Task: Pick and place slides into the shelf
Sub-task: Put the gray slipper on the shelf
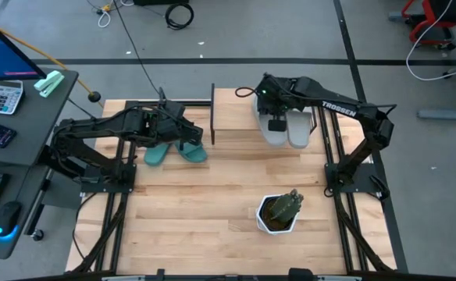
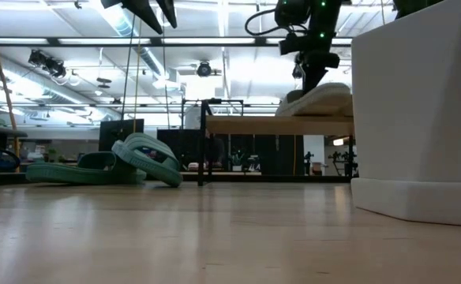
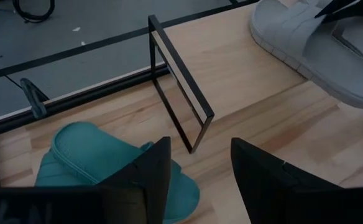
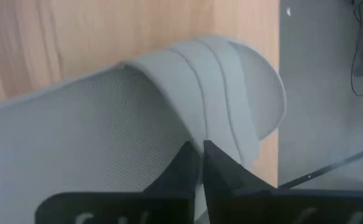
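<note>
Two teal slides [image 1: 175, 151] lie well below my spread left gripper [image 3: 197, 180], long axes splayed in a V; right gripper [image 4: 200, 163] pressed shut on grey slide strap [image 4: 219, 93].

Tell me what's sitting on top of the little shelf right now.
Two grey slides lie side by side on the shelf. The right gripper is shut on one's strap, and the arm covers part of them from above.
</note>
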Available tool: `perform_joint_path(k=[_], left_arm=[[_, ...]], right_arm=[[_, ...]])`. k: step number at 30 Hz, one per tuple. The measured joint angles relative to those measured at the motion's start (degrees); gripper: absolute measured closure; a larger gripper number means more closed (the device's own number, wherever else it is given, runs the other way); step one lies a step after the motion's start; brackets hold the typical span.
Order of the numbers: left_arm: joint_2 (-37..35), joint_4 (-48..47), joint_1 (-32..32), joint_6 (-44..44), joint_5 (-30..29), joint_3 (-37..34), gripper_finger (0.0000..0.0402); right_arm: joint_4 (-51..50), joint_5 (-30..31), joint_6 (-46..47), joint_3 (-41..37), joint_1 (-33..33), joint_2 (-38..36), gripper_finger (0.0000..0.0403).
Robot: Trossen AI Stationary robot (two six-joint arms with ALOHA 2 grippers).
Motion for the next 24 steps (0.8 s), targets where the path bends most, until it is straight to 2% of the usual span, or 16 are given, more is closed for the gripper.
perform_joint_path(k=[10, 20, 24], left_arm=[[0.0, 0.1, 0.0, 1.2, 0.0, 0.0, 0.023], [0.0, 0.1, 0.0, 0.9, 0.0, 0.0, 0.023], [0.0, 0.1, 0.0, 1.0, 0.0, 0.0, 0.0228]], right_arm=[[-0.9, 2.8, 4.6, 0.0, 0.0, -0.5, 0.0394], [-2.6, 4.1, 4.9, 0.0, 0.1, -0.5, 0.0396], [-3.4, 6.5, 4.9, 0.0, 1.0, -0.5, 0.0396]])
